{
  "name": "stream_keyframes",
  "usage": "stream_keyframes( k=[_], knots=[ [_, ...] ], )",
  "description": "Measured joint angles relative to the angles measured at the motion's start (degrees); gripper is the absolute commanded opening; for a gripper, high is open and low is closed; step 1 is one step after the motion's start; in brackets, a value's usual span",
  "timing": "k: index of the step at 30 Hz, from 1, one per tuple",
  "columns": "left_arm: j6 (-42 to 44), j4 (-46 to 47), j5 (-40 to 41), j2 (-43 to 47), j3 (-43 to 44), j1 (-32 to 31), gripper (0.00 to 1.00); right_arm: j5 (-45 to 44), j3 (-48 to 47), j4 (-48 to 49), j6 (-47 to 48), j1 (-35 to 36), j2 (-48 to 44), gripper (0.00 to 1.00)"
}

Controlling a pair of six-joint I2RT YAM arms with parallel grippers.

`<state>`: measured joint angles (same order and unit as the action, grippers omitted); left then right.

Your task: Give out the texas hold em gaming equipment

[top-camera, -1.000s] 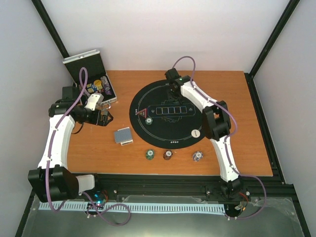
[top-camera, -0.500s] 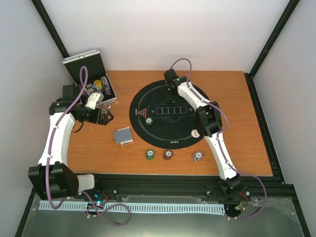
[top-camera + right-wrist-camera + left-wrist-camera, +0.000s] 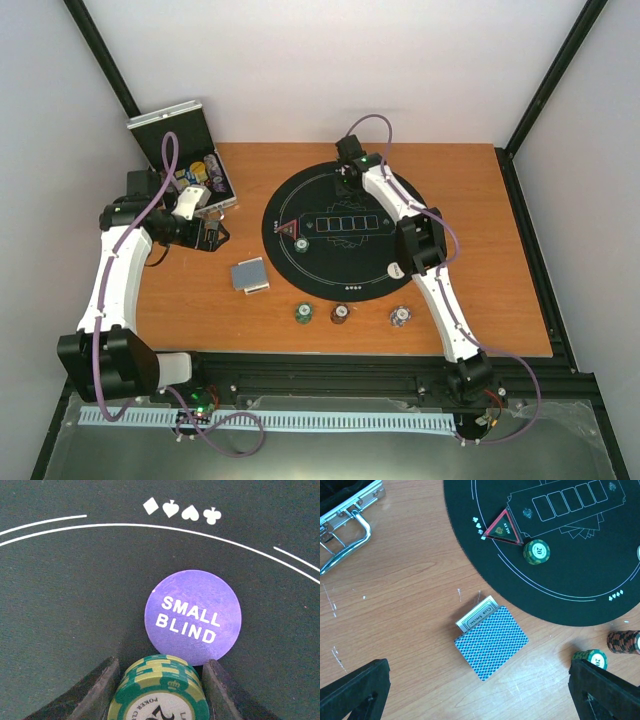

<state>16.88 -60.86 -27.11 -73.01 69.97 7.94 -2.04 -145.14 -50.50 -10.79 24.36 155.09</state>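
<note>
My right gripper (image 3: 161, 666) is shut on a stack of green poker chips (image 3: 160, 692), held just over the black mat (image 3: 75, 590) beside a purple SMALL BLIND disc (image 3: 193, 616). From above, that gripper (image 3: 350, 178) sits at the mat's far rim. The blue-backed card deck (image 3: 491, 642) lies on the wood beside its box, and my left gripper (image 3: 480, 695) hovers open above it. A green chip (image 3: 536, 551) and a triangular marker (image 3: 502, 528) lie on the mat. Green (image 3: 302, 314), maroon (image 3: 340, 315) and purple-white (image 3: 400, 317) stacks stand near the front edge. A white disc (image 3: 396, 269) rests on the mat's right.
An open metal case (image 3: 190, 165) holding more chips stands at the back left, its handle (image 3: 347, 530) near my left gripper. The round mat (image 3: 330, 270) fills the table's middle. Black frame posts rise at both back corners.
The right arm's elbow has swung slightly left while its gripper stays at the mat's far rim with the green chips. The left arm has not moved.
</note>
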Motion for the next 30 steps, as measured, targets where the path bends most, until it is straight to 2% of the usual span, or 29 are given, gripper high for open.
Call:
stream_keyframes(
  k=[8, 15, 20, 26, 30],
  knots=[
    [0.2, 0.0, 0.3, -0.1, 0.1, 0.0, 1.0, 1.5, 0.2, 0.7, 0.4, 0.1, 0.0, 0.35],
    [0.2, -0.1, 0.3, 0.1, 0.1, 0.0, 1.0, 1.4, 7.8, 1.0, 0.8, 0.6, -4.5, 0.34],
    [0.2, -0.1, 0.1, 0.4, 0.1, 0.0, 1.0, 1.0, 9.8, 0.9, 0.8, 1.1, -5.7, 0.4],
    [0.2, -0.1, 0.0, 0.4, 0.1, 0.0, 1.0, 0.6, 9.9, 0.9, 0.9, 1.3, -5.7, 0.56],
    [0.2, -0.1, 0.0, 0.4, 0.1, 0.0, 1.0, 0.2, 9.9, 0.9, 0.9, 1.4, -5.7, 0.59]
  ],
)
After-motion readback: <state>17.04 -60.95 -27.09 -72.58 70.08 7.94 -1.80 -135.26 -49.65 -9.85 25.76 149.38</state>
